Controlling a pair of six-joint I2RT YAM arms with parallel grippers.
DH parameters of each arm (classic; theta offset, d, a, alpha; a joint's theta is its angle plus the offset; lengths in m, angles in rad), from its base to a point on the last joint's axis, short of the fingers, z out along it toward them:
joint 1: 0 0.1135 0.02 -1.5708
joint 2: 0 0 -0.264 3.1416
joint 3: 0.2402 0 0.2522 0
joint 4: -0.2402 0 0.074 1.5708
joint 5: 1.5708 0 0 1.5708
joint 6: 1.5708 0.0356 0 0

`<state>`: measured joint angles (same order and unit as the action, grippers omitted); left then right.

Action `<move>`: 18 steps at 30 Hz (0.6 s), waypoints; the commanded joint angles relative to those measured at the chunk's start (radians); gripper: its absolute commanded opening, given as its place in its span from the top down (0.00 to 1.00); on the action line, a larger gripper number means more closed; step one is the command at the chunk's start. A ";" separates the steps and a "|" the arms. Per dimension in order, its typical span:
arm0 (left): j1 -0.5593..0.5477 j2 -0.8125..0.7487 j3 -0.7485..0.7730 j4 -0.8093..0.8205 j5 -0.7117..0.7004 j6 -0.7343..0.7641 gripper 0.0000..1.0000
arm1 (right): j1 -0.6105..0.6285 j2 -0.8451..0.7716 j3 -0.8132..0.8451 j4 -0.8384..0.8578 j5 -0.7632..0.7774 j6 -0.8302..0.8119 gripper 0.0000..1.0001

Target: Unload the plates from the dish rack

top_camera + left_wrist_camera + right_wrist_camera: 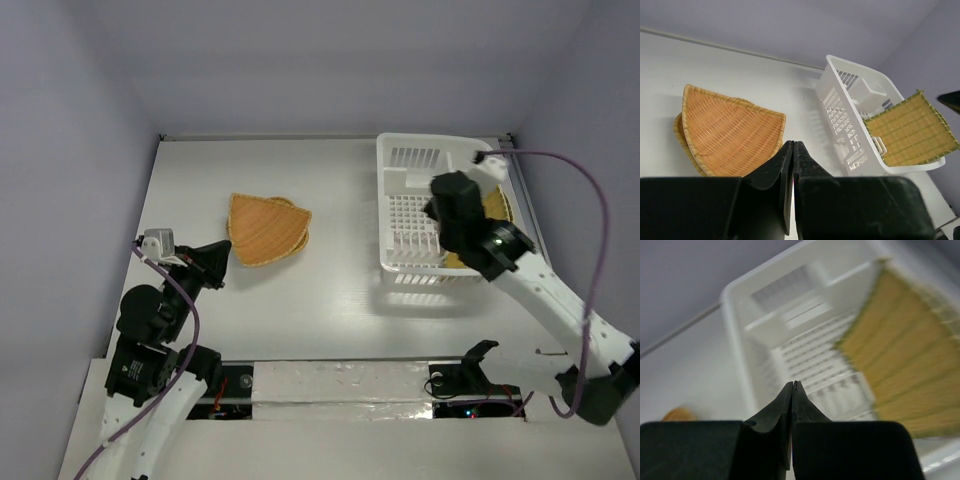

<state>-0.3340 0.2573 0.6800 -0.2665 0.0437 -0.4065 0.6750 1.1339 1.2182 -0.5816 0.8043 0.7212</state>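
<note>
The white dish rack [405, 268] stands at the right. A large square grid-pattern plate [910, 130] leans inside it against its right wall; it also shows in the right wrist view [900, 365] and in the top view [497, 208]. Two tan woven plates are stacked on the table at centre-left, a fan-shaped one [265, 228] on top of the other. My right gripper [793, 385] is shut and empty, hovering above the rack's floor. My left gripper [793, 145] is shut and empty, near the stacked plates' front edge [725, 135].
The rack has a small white cutlery compartment [400, 182] at its back. The table's right edge [530, 210] runs close beside the rack. Grey walls enclose the table on three sides.
</note>
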 commanded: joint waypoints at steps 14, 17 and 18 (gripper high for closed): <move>-0.060 -0.047 0.004 0.046 0.008 -0.003 0.72 | -0.475 -0.318 -0.164 -0.181 -0.154 -0.157 0.44; -0.071 -0.053 0.003 0.047 0.008 -0.003 0.70 | -0.499 -0.353 -0.216 -0.178 -0.178 -0.144 0.44; -0.080 -0.055 0.003 0.047 0.008 -0.003 0.70 | -0.509 -0.361 -0.226 -0.184 -0.174 -0.137 0.44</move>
<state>-0.3954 0.2161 0.6800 -0.2665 0.0456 -0.4091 0.1890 0.8116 1.0077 -0.7689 0.6731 0.5694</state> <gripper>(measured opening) 0.295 0.558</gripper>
